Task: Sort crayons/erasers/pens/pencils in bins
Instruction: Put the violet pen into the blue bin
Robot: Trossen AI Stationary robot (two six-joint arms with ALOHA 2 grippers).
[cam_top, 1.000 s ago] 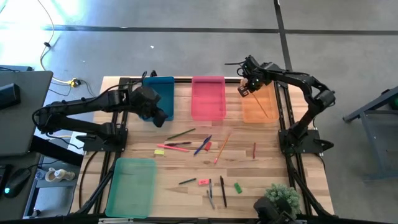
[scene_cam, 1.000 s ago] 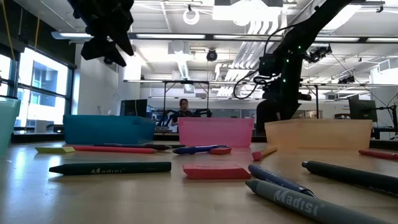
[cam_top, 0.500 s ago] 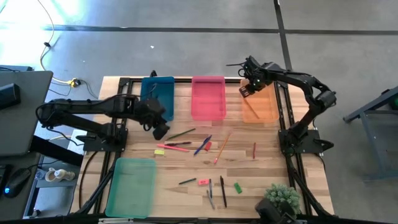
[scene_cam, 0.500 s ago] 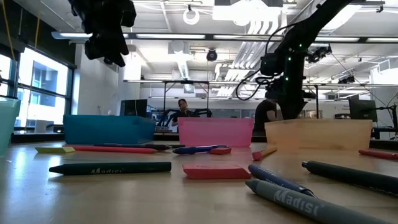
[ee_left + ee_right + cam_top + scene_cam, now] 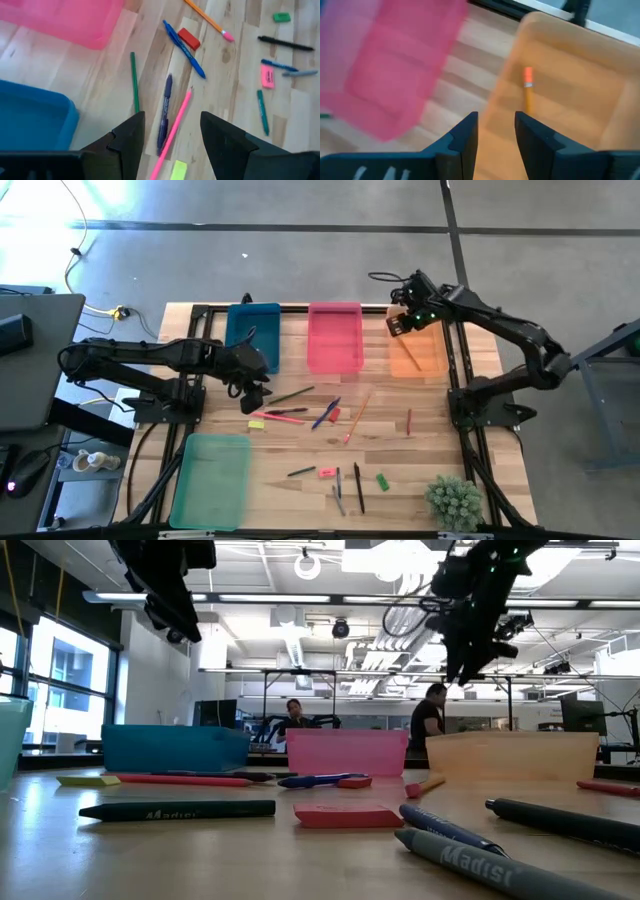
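Observation:
My left gripper [image 5: 253,397] hangs open over the table near the blue bin [image 5: 262,350]. Below its fingers [image 5: 171,122] lie a pink pencil [image 5: 176,120], a dark blue pen [image 5: 165,107] and a green pencil [image 5: 134,82]. A yellow eraser [image 5: 177,170] lies beside them. My right gripper [image 5: 396,325] stands open above the far left part of the orange bin [image 5: 430,350]. An orange pencil [image 5: 528,95] lies flat on that bin's floor, clear of the fingers [image 5: 496,120]. The pink bin [image 5: 334,338] stands between the blue and orange ones, and the green bin [image 5: 212,480] at the near left.
A blue pen [image 5: 184,42], a red block [image 5: 189,38] and an orange pencil [image 5: 205,15] lie mid-table. Pens, a pink eraser [image 5: 327,472] and a green eraser [image 5: 382,481] lie nearer the front. A potted plant [image 5: 455,498] stands near right. A person [image 5: 432,715] shows in the room behind.
My left gripper has gone from above the blue bin toward the near edge, to above the pencils and pens beside the yellow eraser. My right gripper has risen above the orange bin, where the orange pencil lies.

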